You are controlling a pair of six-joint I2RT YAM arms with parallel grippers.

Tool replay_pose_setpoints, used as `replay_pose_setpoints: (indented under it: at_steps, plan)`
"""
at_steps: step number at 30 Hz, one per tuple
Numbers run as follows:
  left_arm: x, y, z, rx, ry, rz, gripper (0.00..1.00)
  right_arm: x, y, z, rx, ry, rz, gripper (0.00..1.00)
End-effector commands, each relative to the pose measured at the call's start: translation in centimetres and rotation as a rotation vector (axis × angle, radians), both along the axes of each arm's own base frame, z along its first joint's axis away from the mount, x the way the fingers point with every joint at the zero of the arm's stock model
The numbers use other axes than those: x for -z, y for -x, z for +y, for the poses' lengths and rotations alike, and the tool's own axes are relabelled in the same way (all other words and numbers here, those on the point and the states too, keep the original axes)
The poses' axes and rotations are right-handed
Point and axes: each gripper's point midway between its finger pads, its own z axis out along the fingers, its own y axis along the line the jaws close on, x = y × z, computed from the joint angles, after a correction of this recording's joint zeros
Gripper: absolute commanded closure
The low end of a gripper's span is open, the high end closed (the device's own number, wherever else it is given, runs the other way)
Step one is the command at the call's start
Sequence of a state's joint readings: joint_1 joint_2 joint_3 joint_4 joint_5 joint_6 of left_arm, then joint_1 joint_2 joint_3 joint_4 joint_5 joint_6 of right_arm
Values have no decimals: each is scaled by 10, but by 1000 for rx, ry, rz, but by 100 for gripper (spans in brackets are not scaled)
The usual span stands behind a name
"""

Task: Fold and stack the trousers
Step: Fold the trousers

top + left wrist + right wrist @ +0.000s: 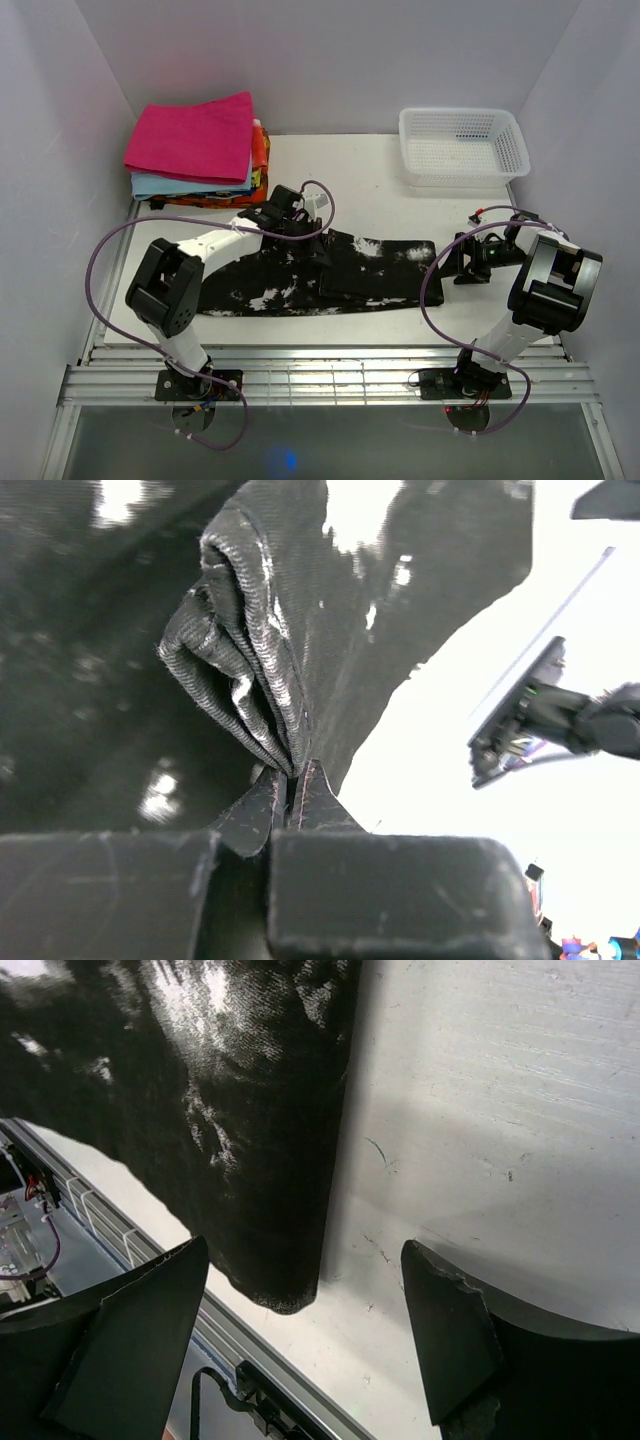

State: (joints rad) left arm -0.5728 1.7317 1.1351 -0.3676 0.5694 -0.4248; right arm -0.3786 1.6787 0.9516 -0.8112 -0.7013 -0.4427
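**Clamped on Black Cloth, Just Shy of the White Basket**

Shows the trousers [300, 285], black with white splotches, stretched lengthwise across the table [380, 200]. Puts them nearer the arms than the white basket [465, 172], running from below its near left corner far out to its left. Shows the end closest to the basket doubled over itself into a flat, darker panel.

Catches the left gripper [318, 245] down on the far edge of the cloth, left of the basket and nearer the arms, pressed closed on a bunched ridge of fabric. From the wrist view, finds the left gripper [293, 800] squeezing pleated folds that fan upward from between the closed tips.

Places the right gripper [447, 262] directly in front of the basket, just off the trousers' rounded end, jaws spread wide and holding nothing. From its own wrist view, frames the right gripper [305, 1250] with the end of the cloth lying on the tabletop between the two parted fingers. Leaves unclear whether those fingers touch the table.

Sets a stack of folded cloths [200, 150], magenta on top over light blue and orange, at the far corner, well to the basket's left.
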Motion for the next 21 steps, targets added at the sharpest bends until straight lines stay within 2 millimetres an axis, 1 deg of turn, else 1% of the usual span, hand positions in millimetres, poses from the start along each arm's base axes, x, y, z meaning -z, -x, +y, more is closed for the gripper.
replay_pose_setpoints:
  at_steps: [1, 3, 4, 5, 6, 8, 9, 11, 15, 20, 21]
  plan:
    - [-27, 20, 3, 44, 57, -16, 100, -1, -6, -3, -5, 3, -14, 16]
    - [-21, 22, 9, 34, 42, -3, 100, -1, -7, -3, -4, -1, -13, 16]
    - [-12, 23, 15, 24, 25, 13, 100, 0, -8, -3, -3, -4, -10, 16]
    - [-7, 24, 18, 18, 19, 27, 100, -1, -8, -1, -2, -16, -10, 16]
    - [1, 22, 24, 0, 9, 52, 100, -2, -7, 1, 2, -28, 0, 16]
    - [9, 23, 30, -16, 8, 92, 100, -5, -8, 4, 9, -50, 3, 16]
    - [10, 19, 34, -32, 13, 95, 100, -6, -8, 5, 12, -55, 4, 16]
    - [10, 17, 37, -34, 15, 87, 100, -4, -8, 6, 15, -56, 6, 16]
    - [10, 16, 39, -30, 12, 61, 100, 1, -8, 7, 14, -58, 17, 16]
    - [31, 8, 45, -40, -52, 60, 100, 4, -8, 10, 11, -82, 27, 18]
    - [32, 7, 45, -33, -51, 54, 100, 4, -8, 11, 8, -81, 24, 18]
